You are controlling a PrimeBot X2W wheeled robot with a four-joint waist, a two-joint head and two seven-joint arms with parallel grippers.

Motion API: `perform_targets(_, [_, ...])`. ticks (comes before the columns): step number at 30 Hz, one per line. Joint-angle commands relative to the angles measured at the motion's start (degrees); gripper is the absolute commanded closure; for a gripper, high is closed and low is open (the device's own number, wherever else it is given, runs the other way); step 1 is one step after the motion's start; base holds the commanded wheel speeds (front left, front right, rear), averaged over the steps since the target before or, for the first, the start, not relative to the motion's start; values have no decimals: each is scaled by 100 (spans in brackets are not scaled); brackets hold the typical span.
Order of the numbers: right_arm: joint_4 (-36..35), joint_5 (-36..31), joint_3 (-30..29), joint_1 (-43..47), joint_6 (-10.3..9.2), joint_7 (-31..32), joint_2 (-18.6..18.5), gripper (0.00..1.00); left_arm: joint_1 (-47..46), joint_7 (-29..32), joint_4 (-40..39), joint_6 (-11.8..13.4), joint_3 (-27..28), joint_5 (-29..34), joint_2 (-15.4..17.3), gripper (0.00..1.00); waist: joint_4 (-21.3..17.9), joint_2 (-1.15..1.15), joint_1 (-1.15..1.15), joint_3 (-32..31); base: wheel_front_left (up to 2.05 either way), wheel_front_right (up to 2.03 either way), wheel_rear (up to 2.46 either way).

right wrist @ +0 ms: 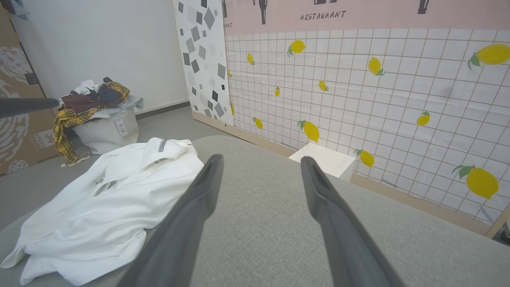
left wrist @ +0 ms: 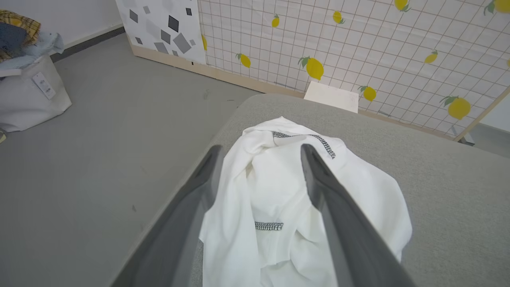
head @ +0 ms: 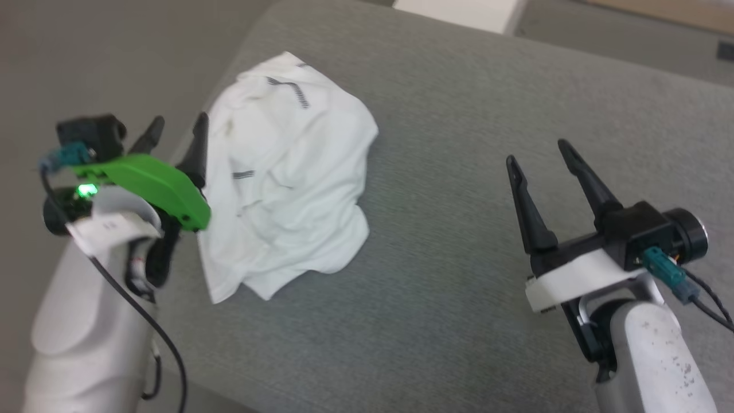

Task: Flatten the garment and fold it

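Note:
The garment (head: 289, 183), a white shirt with dark dotted stitching, lies crumpled in a heap on the left part of the grey cushioned surface (head: 459, 172). My left gripper (head: 176, 125) stands open at the heap's left edge, above the cloth, with nothing between its fingers. In the left wrist view the garment (left wrist: 275, 195) shows between and beyond the spread fingers (left wrist: 338, 223). Far to the right my right gripper (head: 538, 154) is open and holds nothing, well apart from the shirt. The right wrist view has the garment (right wrist: 103, 207) at lower left.
The surface's left edge (left wrist: 187, 175) drops to grey floor just beside the garment. A white box (right wrist: 324, 159) stands behind the surface, against a lemon-patterned wall. On the floor to the far left stands a white laundry bag (right wrist: 107, 131) heaped with clothes.

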Motion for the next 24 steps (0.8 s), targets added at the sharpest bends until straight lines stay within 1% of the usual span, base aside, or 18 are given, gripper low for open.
perform_targets(1, [-19, -41, 12, -135, -10, -39, -7, 0, -188, 151, 87, -109, 23, -125, 78, 0, -824, 0, -1, 813, 0, 0, 0])
perform_targets(4, [44, -7, 24, -313, -10, -130, -7, 0, -447, 575, 304, -288, 67, -378, 250, 0, -1153, 0, -1, 1060, 0, 0, 0])
perform_targets(6, [105, 37, 26, -389, -10, -202, -7, 0, -551, 809, 413, -351, 49, -457, 362, 0, -1346, 0, -1, 1168, 0, 0, 0])
perform_targets(9, [218, 124, 26, -467, -10, -324, -7, 0, -599, 1103, 561, -349, 29, -540, 435, 0, -1596, 0, -1, 1271, 0, 0, 0])
perform_targets(11, [315, 208, 37, -521, -10, -424, -7, 0, -576, 1343, 678, -281, 29, -623, 436, 0, -1764, 0, -1, 1321, 0, 0, 0])
perform_targets(16, [492, 353, 96, -608, -10, -611, -7, 0, -435, 1776, 903, 3, 79, -698, 523, 0, -2043, 0, -1, 1373, 0, 0, 0])
perform_targets(18, [549, 392, 99, -637, -10, -666, -7, 0, -359, 1977, 1017, 201, 98, -680, 586, 0, -2114, 0, -1, 1384, 0, 0, 0])
perform_targets(21, [623, 440, 87, -670, -10, -730, -7, 0, -255, 2309, 1185, 625, 108, -563, 707, 0, -2177, 0, -1, 1394, 0, 0, 0])
perform_targets(23, [664, 463, 87, -688, -10, -761, -7, 0, -177, 2604, 1262, 880, 54, -470, 778, 0, -2201, 0, -1, 1395, 0, 0, 0])
perform_targets(24, [683, 472, 86, -694, -10, -772, -7, 0, -141, 2756, 1280, 968, 29, -451, 801, 0, -2206, 0, -1, 1391, 0, 0, 0])
